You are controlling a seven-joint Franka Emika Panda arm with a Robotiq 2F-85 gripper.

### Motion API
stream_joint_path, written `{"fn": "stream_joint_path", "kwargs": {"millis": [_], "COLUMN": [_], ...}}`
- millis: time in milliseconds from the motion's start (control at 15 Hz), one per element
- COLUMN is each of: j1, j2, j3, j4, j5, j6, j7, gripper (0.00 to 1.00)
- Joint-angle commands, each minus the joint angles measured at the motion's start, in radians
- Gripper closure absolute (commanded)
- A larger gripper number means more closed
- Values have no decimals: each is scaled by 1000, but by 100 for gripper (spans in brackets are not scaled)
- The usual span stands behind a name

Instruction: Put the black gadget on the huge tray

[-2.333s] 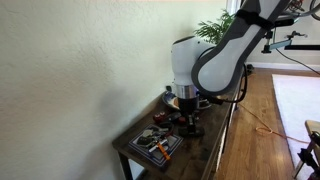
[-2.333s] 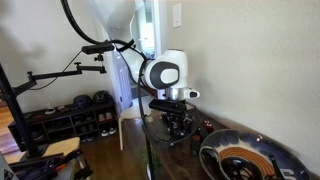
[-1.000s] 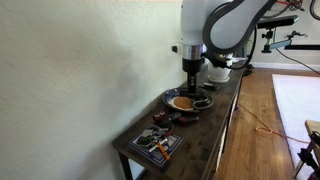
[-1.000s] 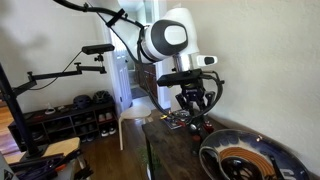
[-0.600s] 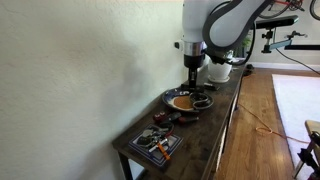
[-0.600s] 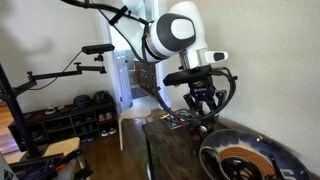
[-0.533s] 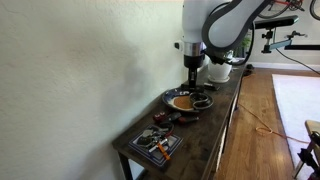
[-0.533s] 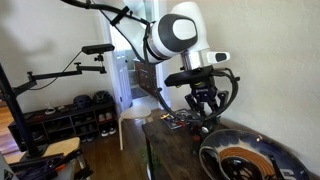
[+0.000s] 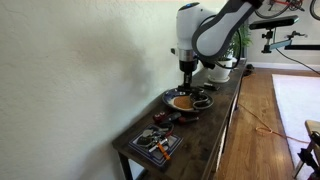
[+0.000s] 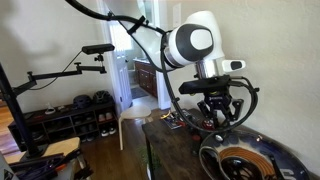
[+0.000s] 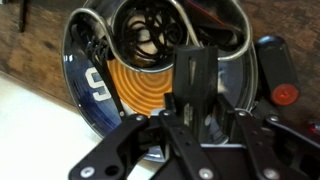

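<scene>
the arm hangs over the far half of a narrow dark wooden table (image 9: pixel 195 122) that stands against a pale wall, with the gripper (image 10: pixel 222 120) pointing down above the huge tray (image 11: pixel 92 85). in the wrist view the black gadget (image 11: pixel 197 75) stands as a slim dark block between the jaws, which are closed narrowly on its two sides and hold it. it sits over the tray's orange-brown, spiral-lined centre, towards the side nearest the red-capped thing, with the blue patterned rim curving round on the other side. its lower end hangs clear above the dish. at the top of the wrist view, a shiny round rim with a tangle of black cord (image 11: pixel 150 35) inside it overlaps the tray. just beside the tray lies a dark object with a small round red cap (image 11: pixel 287 95). in an exterior view a smaller flat rectangular tray (image 9: pixel 155 144) of colourful items lies at the near end of the table, well apart from the round dish, with a few small dark and reddish things between the two. beyond the dish, at the far end, stands a white pot (image 9: pixel 220 70) holding a green plant.
</scene>
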Motion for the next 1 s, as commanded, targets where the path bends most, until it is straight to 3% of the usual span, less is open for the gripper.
{"fn": "stream_joint_path", "kwargs": {"millis": [0, 933], "j1": [-11, -19], "j2": [67, 272], "j3": [3, 25], "j4": [75, 275], "j5": [9, 70], "j6": [14, 4], "j7": [1, -17], "gripper": [83, 83]}}
